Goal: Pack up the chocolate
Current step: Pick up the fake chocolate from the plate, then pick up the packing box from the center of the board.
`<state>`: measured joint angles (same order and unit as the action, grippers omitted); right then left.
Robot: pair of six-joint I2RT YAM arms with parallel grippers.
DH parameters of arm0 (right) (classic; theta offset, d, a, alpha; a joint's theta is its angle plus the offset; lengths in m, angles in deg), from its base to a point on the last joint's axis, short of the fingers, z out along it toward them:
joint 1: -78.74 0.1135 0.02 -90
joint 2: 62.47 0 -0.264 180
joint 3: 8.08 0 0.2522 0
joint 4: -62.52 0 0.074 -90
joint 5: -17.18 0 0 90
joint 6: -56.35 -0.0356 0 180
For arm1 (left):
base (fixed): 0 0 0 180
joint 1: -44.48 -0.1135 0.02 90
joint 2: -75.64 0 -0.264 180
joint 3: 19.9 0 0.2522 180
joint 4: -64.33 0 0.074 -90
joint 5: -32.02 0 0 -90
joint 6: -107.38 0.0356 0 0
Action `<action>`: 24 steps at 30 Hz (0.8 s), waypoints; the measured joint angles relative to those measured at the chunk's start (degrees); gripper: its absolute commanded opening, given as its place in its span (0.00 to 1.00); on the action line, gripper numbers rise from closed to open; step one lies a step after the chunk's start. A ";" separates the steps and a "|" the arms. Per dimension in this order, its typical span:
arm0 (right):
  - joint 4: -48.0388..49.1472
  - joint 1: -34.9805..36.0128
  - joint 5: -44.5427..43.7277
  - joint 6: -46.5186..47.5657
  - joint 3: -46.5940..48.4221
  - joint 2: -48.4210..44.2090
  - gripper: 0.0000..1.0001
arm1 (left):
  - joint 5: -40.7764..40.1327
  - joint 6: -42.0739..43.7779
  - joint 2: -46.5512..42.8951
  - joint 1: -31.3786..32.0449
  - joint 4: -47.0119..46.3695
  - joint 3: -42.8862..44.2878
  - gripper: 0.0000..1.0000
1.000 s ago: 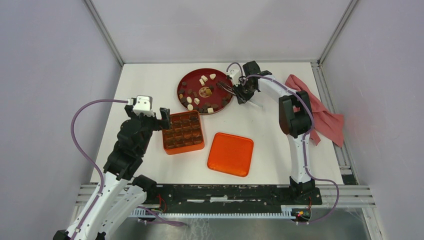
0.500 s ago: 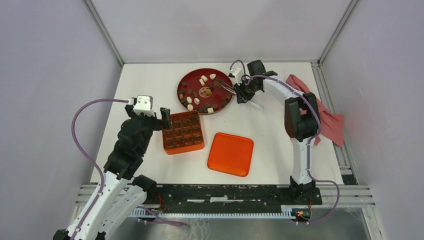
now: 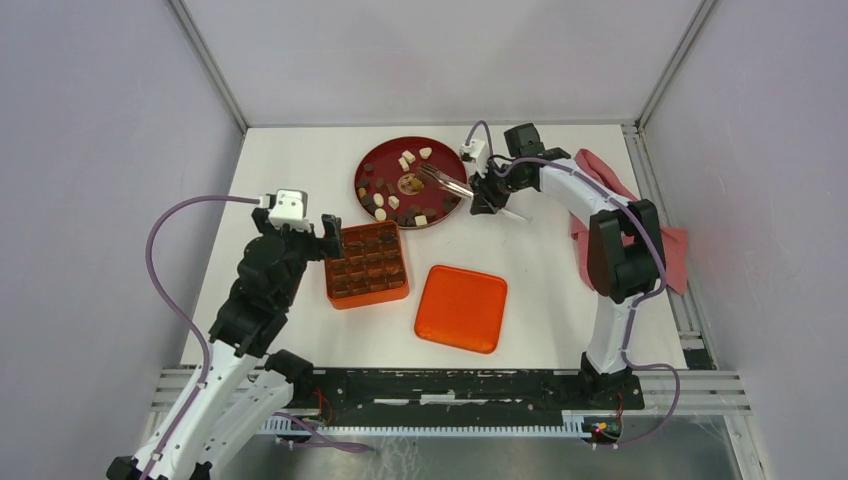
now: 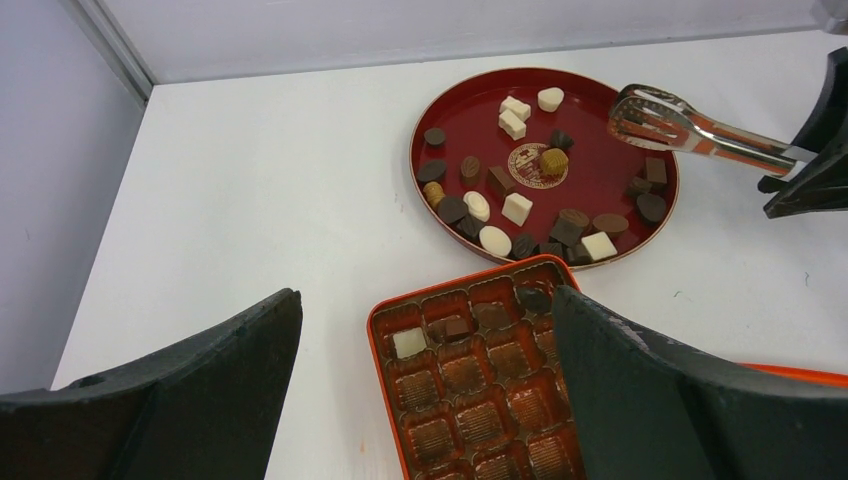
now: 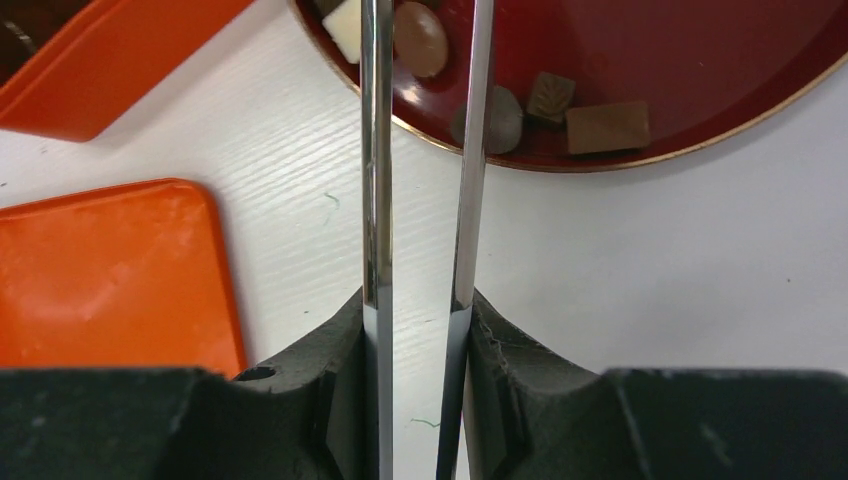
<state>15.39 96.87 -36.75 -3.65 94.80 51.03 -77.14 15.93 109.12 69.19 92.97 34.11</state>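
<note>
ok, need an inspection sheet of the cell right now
Surface: white table, no spills seen.
Job's things: chocolate loose on red plate; orange box holds a few pieces, most cells empty; lid flat beside it.
Clutter: pink cloth at right edge.
Grippers: left gripper open at box's left side; right gripper shut on tongs, tips over plate.
Cables: purple cable loops off each arm.
Surroundings: plain walls, metal frame.
</note>
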 measured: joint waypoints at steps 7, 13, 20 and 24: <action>-0.63 0.13 4.20 2.97 -3.02 -5.92 0.00 | -0.26 -1.70 2.56 0.00 0.00 0.02 0.97; -2.40 0.74 4.81 3.37 -2.75 -9.53 0.00 | 2.23 -8.50 12.15 -1.79 3.32 4.17 0.94; -2.97 6.19 3.32 2.86 -8.13 -15.21 0.00 | 12.90 -14.67 18.93 -17.57 8.85 5.03 0.76; -3.28 8.13 3.52 2.60 -11.13 -18.21 0.00 | 21.99 -14.69 23.89 -30.14 9.35 4.02 0.61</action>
<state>12.11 105.00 -33.23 -1.05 83.67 32.82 -55.15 1.24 133.01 39.05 102.32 38.13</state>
